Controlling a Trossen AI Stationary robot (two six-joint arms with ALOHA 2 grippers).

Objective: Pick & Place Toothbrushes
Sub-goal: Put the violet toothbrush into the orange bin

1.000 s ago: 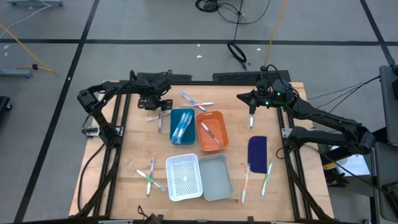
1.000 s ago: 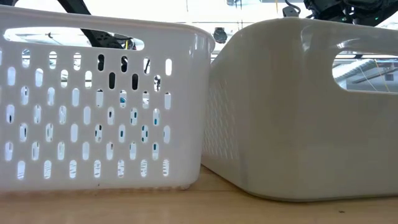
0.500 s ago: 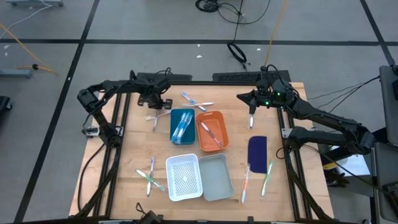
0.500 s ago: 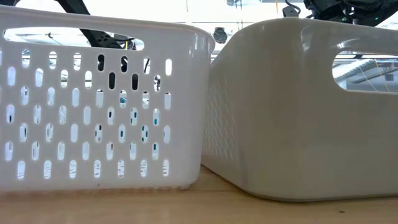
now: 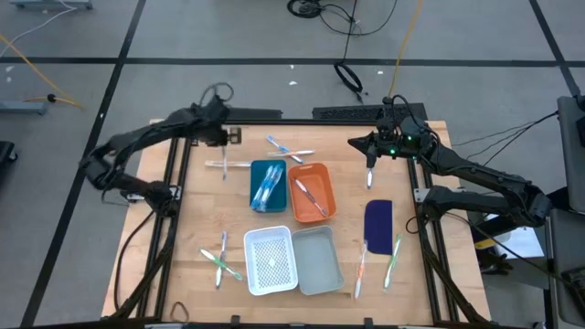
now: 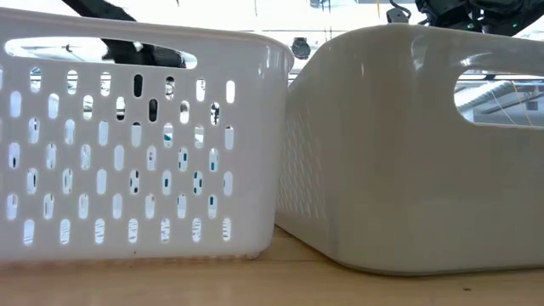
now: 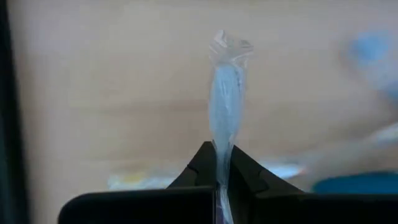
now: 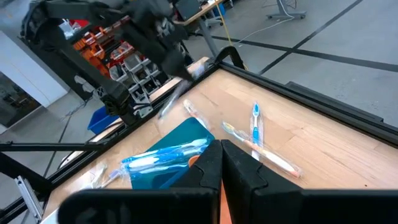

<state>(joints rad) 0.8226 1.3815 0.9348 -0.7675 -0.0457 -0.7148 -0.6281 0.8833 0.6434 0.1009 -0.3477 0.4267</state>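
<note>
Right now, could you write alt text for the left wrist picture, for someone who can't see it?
The left hand is shut on a pale, bluish toothbrush in a clear wrapper, which sticks out past the dark fingers above the blurred wooden table. A blue tray shows blurred at the edge.

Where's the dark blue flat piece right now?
High view: the dark blue flat piece lies on the table's right side, right of the orange tray.
</note>
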